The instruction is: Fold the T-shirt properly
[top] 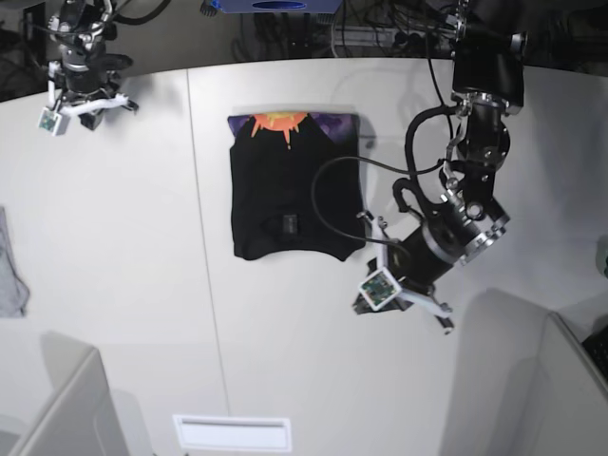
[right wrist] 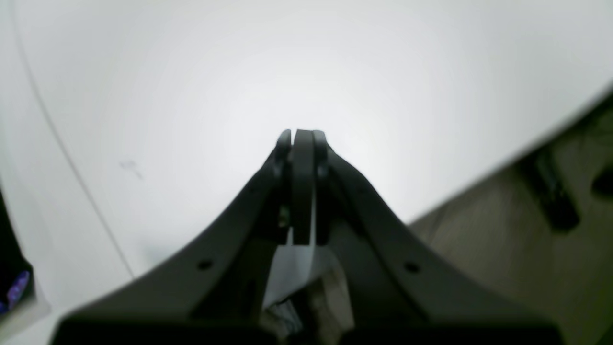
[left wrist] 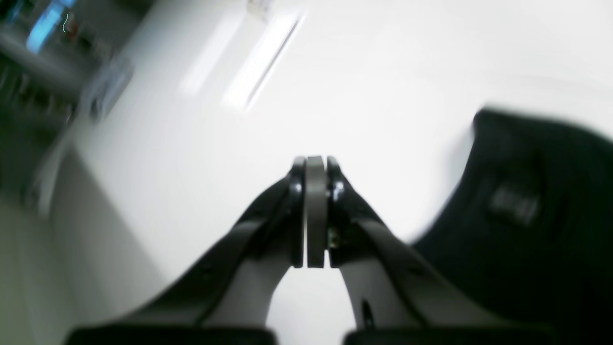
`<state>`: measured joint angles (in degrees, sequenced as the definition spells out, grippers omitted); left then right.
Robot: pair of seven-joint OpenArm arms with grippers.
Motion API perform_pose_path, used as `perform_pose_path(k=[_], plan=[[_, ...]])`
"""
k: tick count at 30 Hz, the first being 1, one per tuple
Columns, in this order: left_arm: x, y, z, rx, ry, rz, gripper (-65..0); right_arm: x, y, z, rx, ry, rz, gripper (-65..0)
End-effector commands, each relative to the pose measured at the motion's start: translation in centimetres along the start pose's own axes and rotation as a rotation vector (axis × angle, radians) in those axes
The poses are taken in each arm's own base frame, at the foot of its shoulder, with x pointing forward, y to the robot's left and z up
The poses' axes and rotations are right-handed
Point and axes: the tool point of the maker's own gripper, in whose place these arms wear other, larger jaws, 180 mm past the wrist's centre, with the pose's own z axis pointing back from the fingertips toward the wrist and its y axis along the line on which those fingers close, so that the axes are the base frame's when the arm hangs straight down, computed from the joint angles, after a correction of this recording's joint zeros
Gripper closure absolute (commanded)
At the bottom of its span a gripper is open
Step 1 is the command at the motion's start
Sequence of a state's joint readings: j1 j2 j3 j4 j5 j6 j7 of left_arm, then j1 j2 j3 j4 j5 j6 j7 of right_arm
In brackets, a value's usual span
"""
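The black T-shirt (top: 294,185) lies folded into a rectangle on the white table (top: 123,237), with an orange and purple print showing along its far edge. My left gripper (left wrist: 315,160) is shut with nothing between its pads. It hovers over bare table just off the shirt's near right corner (left wrist: 527,215) and also shows in the base view (top: 365,302). My right gripper (right wrist: 301,133) is shut and empty over the table's far left corner, well away from the shirt. It also shows in the base view (top: 90,106). A sliver of the shirt (right wrist: 12,282) shows at the left edge of the right wrist view.
A small grey cloth (top: 9,271) lies at the table's left edge. A white slotted plate (top: 233,432) sits at the front edge. Grey partitions stand at the lower left (top: 66,399) and lower right (top: 532,380). Cables and equipment (top: 361,33) lie beyond the far edge.
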<state>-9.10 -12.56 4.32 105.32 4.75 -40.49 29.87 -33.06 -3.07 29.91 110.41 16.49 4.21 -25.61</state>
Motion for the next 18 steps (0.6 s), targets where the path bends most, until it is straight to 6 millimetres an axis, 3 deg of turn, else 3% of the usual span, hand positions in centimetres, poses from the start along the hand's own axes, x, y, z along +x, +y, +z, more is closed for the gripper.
perform_pose_path(k=[1, 4, 9, 18], plan=[[1.2, 1.5, 1.2, 0.055, -0.052, 0.008, 0.0, 1.6, 0.0, 0.4, 0.004, -0.068, 0.051, 0.0], [-1.1, 2.6, 4.3, 0.137, -0.017, 0.069, 0.0, 2.6, 1.5, 0.7, 0.087, -0.141, 0.178, 0.0], [-5.2, 3.5, 8.6, 0.225, -0.004, 0.211, 0.0, 4.1, 0.7, 1.5, 0.125, -0.214, 0.263, 0.0], [-10.8, -2.1, 14.5, 0.204, 0.051, 0.345, 0.0, 4.6, -0.6, 2.6, 0.185, -0.234, 0.347, 0.0]])
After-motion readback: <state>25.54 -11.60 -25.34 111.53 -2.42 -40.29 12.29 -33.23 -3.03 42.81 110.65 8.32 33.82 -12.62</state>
